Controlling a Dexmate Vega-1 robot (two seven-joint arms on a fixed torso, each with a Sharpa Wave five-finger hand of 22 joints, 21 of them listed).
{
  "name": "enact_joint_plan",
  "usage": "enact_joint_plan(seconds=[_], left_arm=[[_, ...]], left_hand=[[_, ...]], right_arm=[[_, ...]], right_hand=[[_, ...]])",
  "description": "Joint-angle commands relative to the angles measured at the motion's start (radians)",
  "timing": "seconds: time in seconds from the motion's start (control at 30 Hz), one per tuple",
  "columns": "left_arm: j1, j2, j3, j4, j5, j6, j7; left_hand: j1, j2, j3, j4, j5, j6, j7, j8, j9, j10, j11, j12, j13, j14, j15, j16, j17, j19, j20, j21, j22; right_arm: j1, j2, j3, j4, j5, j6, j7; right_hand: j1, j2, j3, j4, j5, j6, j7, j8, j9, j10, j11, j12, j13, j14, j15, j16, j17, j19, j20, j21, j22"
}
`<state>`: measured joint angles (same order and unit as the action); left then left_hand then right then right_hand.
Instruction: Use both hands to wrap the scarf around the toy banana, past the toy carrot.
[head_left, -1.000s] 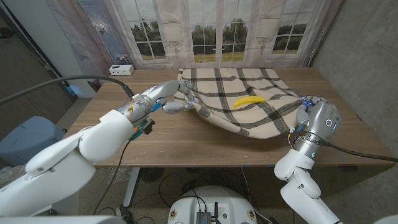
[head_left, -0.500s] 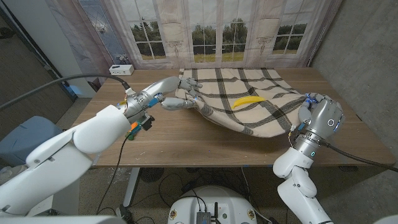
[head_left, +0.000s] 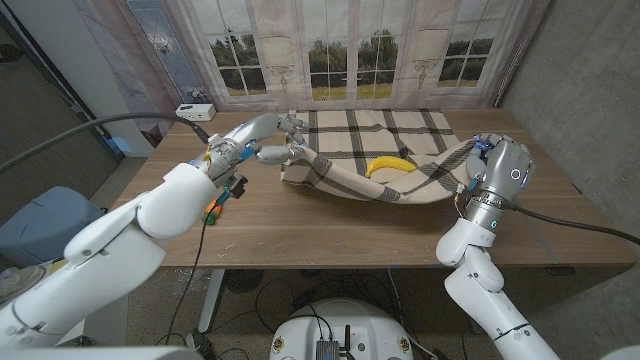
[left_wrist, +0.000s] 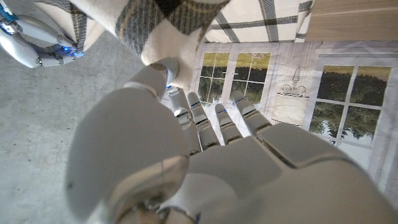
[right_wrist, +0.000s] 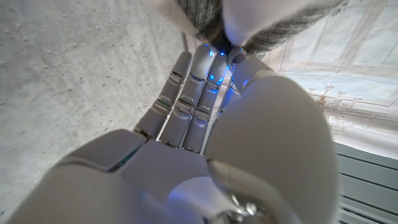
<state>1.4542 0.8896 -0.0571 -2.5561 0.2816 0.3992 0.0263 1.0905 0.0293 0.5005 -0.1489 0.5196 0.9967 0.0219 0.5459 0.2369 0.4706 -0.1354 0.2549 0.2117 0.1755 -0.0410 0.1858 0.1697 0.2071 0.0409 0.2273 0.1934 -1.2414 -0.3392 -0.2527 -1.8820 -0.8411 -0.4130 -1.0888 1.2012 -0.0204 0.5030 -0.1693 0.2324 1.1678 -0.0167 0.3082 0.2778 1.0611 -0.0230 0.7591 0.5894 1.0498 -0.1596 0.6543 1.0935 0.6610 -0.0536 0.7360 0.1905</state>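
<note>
We are seeing the left robot hand (head_left: 281, 150) gripping one end of the plaid scarf (head_left: 400, 130) and lifting it off the wooden worktop (head_left: 300, 230), while the right robot hand (head_left: 482, 148) is pinching the opposite end, raised at the worktop's right side. The toy banana (head_left: 389, 165) is lying on the cloth between the two hands, with the near edge folding up toward it. A white box (head_left: 195, 111) is sitting at the far left corner.
</note>
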Motion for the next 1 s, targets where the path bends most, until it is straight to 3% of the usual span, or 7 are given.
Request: enact_joint_plan(seconds=[0.03,0.47,0.73,0.8,1.0], left_arm=[[-0.236,0.001,0.242,0.064,0.083,0.166,0.08],[-0.431,-0.019,0.384,0.187,0.109,0.231,0.141],[-0.552,-0.036,0.455,0.277,0.102,0.244,0.138],[-0.577,-0.043,0.468,0.302,0.096,0.241,0.139],[-0.65,-0.059,0.513,0.366,0.095,0.246,0.139]], left_hand=[[-0.004,-0.003,0.007,0.001,0.011,0.086,0.084,0.094,0.338,0.006,-0.001,-0.002,0.004,0.01,-0.077,0.0,0.003,0.013,0.0,0.009,0.001],[-0.008,-0.006,0.012,0.002,0.019,0.083,0.085,0.089,0.337,0.01,-0.002,-0.003,0.005,0.014,-0.08,-0.001,0.002,0.018,-0.001,0.011,0.002],[-0.01,-0.007,0.015,0.002,0.024,0.084,0.084,0.088,0.338,0.008,-0.002,-0.005,0.006,0.014,-0.081,-0.002,0.001,0.02,-0.003,0.012,0.002],[-0.011,-0.008,0.015,0.002,0.025,0.083,0.084,0.087,0.338,0.008,-0.002,-0.006,0.006,0.015,-0.081,-0.002,0.001,0.02,-0.003,0.012,0.002],[-0.012,-0.009,0.018,0.002,0.028,0.082,0.084,0.084,0.337,0.01,-0.002,-0.006,0.007,0.015,-0.082,-0.002,0.001,0.02,-0.003,0.013,0.002]], right_arm=[[0.166,-0.129,-0.111,0.083,0.154,-0.068,0.121],[0.345,-0.188,-0.205,0.212,0.231,-0.041,0.146],[0.451,-0.197,-0.258,0.307,0.266,-0.017,0.159],[0.477,-0.197,-0.27,0.333,0.274,-0.01,0.16],[0.558,-0.191,-0.311,0.416,0.292,0.013,0.166]], right_hand=[[0.009,0.007,0.011,0.002,0.004,0.0,-0.004,-0.003,0.003,0.001,0.002,-0.001,0.013,-0.003,-0.065,-0.002,0.005,-0.008,-0.001,0.008,0.002],[0.003,0.004,0.022,0.002,0.007,-0.001,-0.004,-0.005,0.002,0.0,0.002,-0.005,0.015,-0.002,-0.064,-0.009,0.013,-0.011,-0.002,0.013,0.001],[0.001,0.002,0.028,0.002,0.008,0.0,-0.004,-0.006,0.003,0.0,0.003,-0.008,0.015,0.001,-0.065,-0.012,0.019,-0.012,-0.002,0.016,0.0],[-0.002,0.001,0.032,0.002,0.008,0.0,-0.004,-0.006,0.002,0.004,-0.016,-0.004,0.022,0.002,-0.064,-0.014,0.022,-0.012,-0.003,0.018,0.0],[-0.002,-0.001,0.039,0.001,0.009,-0.001,-0.005,-0.008,0.003,0.003,-0.02,-0.006,0.026,0.004,-0.066,-0.017,0.028,-0.015,-0.003,0.022,-0.001]])
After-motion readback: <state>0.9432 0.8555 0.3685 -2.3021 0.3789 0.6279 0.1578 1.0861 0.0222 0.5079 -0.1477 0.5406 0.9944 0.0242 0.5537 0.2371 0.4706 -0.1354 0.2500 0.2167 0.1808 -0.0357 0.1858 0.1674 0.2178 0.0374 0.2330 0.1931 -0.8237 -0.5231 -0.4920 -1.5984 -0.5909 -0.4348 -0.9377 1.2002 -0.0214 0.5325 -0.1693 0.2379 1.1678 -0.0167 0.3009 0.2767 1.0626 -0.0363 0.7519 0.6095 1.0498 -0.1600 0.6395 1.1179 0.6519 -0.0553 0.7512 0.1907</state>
